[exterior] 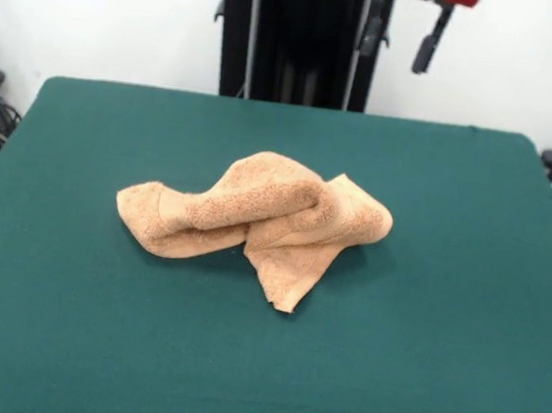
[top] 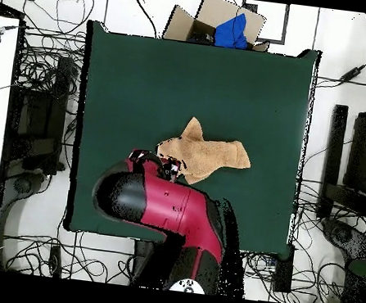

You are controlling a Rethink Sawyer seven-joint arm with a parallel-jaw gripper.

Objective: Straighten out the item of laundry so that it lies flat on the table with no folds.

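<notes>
The light-orange towel point(exterior: 254, 219) lay bunched near the middle of the green table point(exterior: 418, 365), rolled into a thick twisted ridge with one flat corner pointing toward the front camera and nothing else on the cloth around it. From overhead, the red and black arm point(top: 167, 210) reached over the table's base-side half and covered the edge of the towel point(top: 206, 157) nearest it, and the gripper point(top: 166, 166) sat in the clutter at the arm's end just beside that edge, so whether its fingers were spread or closed could not be told. Beyond the table's edges were tangled cables point(top: 48, 67) on the floor, a cardboard box point(top: 227, 19) holding something blue at the side away from the base, and dark equipment point(top: 358, 163) along one side.
</notes>
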